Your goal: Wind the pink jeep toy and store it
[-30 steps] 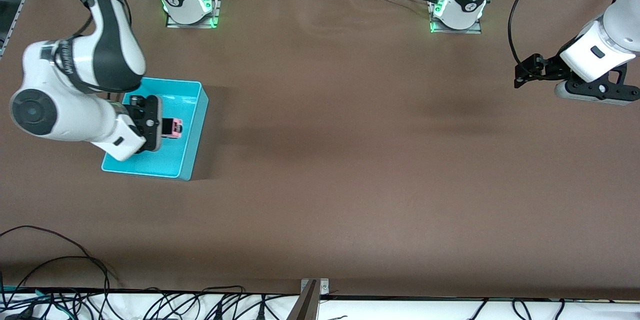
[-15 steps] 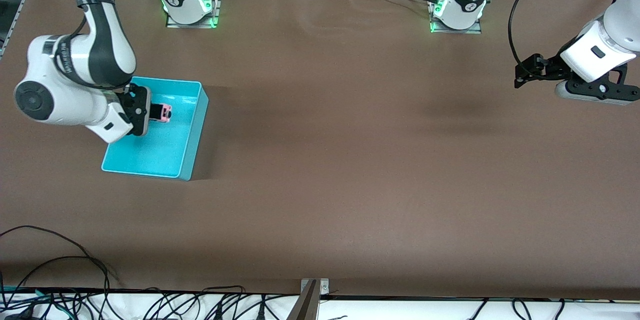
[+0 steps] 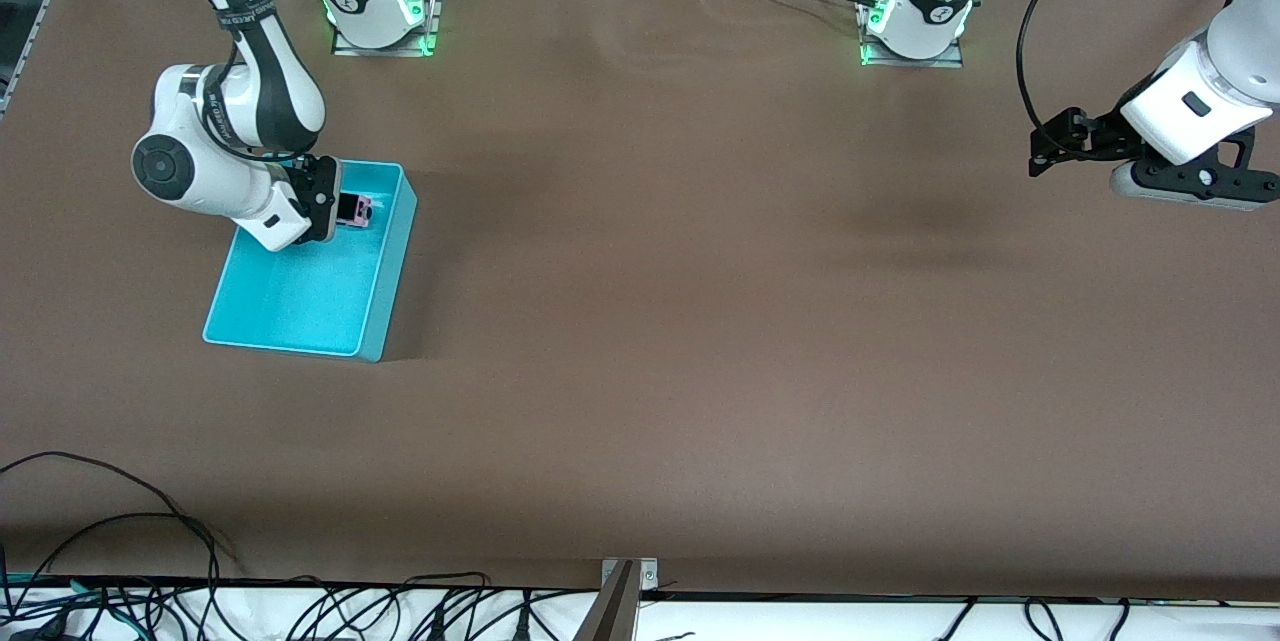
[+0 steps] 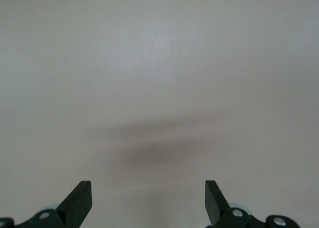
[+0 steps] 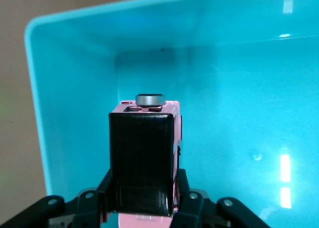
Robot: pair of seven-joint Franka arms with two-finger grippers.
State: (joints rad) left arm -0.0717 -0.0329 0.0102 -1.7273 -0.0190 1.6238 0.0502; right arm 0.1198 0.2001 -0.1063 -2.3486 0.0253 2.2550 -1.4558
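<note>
The pink jeep toy (image 3: 354,210), pink with a black roof, is held by my right gripper (image 3: 340,209) inside the turquoise bin (image 3: 385,273), low in the corner nearest the right arm's base. In the right wrist view the jeep (image 5: 144,158) sits between the shut fingers (image 5: 187,200), its nose toward the bin's wall (image 5: 75,78). My left gripper (image 3: 1045,149) is open and empty, waiting above the bare table at the left arm's end; in its wrist view the gripper (image 4: 148,200) shows only tabletop between its fingertips.
Both arm bases (image 3: 380,1) stand along the table's edge farthest from the front camera. Cables (image 3: 120,541) lie along the nearest edge, with a metal bracket (image 3: 625,586) at its middle.
My right gripper has moved with the jeep across the bin toward the right arm's base and lowered into the bin. The left arm has not moved.
</note>
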